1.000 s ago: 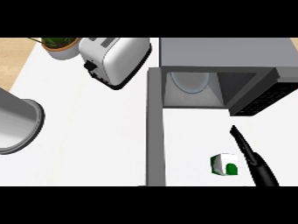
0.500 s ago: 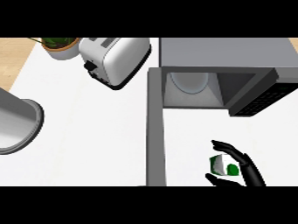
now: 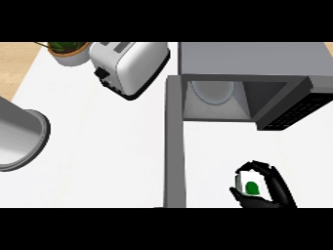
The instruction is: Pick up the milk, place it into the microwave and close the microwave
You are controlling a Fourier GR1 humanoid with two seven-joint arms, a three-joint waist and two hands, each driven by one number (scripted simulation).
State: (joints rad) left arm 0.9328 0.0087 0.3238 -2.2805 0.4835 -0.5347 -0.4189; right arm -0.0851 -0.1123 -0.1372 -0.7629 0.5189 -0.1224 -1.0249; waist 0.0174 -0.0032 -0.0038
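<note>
The small white milk carton with a green mark on its face point(image 3: 252, 186) stands near the bottom of the view, its long axis running up and down the frame, top end pointing toward the open grey box-shaped microwave point(image 3: 259, 78), well short of the microwave's mouth and off the open door's point(image 3: 174, 146) right side. White body, a dark green blob on the side facing us. The right black hand point(image 3: 270, 193) is wrapped round it: fingers curled over the carton's top and right side, thumb hooked in from the lower left, so the carton is pinched between them. Left of the microwave sits a white toaster point(image 3: 129, 66), and farther left a grey canister-like cylinder stands on the white counter point(image 3: 96, 161)
</note>
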